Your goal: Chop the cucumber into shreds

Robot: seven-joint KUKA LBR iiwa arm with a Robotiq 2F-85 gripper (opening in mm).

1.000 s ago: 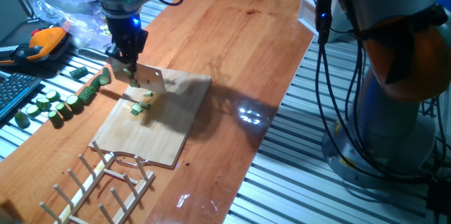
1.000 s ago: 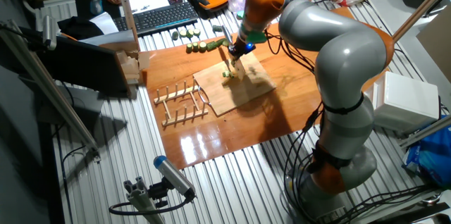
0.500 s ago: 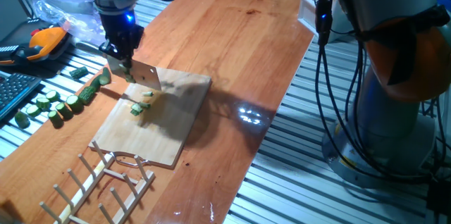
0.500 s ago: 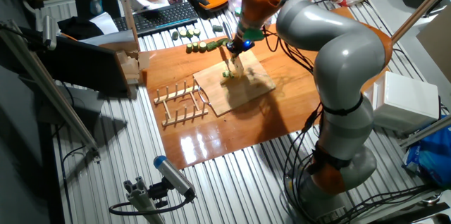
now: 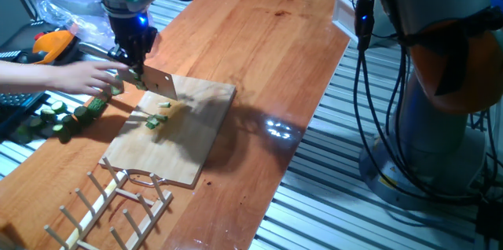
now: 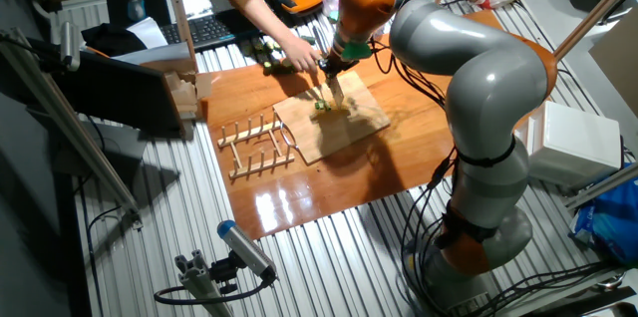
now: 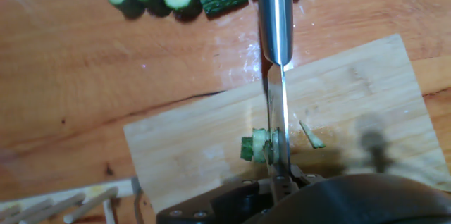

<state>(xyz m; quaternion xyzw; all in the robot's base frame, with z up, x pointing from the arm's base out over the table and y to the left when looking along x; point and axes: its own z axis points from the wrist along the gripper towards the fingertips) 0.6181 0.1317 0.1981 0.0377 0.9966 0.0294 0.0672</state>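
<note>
My gripper is shut on the blade of a knife. It holds the blade tilted above the far left corner of the wooden board. A small cut piece of cucumber, with a dark green edge and a pale face, lies on the board under the blade edge. Tiny pale green shreds lie around it, and one strip lies to its right. In the other fixed view the gripper hangs over the shreds. A whole round slice is not visible on the board.
A person's hand reaches in from the left, close to the gripper and the knife; it also shows in the other fixed view. Thick dark green cucumber chunks lie left of the board. A wooden rack lies at the front.
A person's hand has come in from the left to the chunks beside the gripper. The gripper and knife have hardly moved.
</note>
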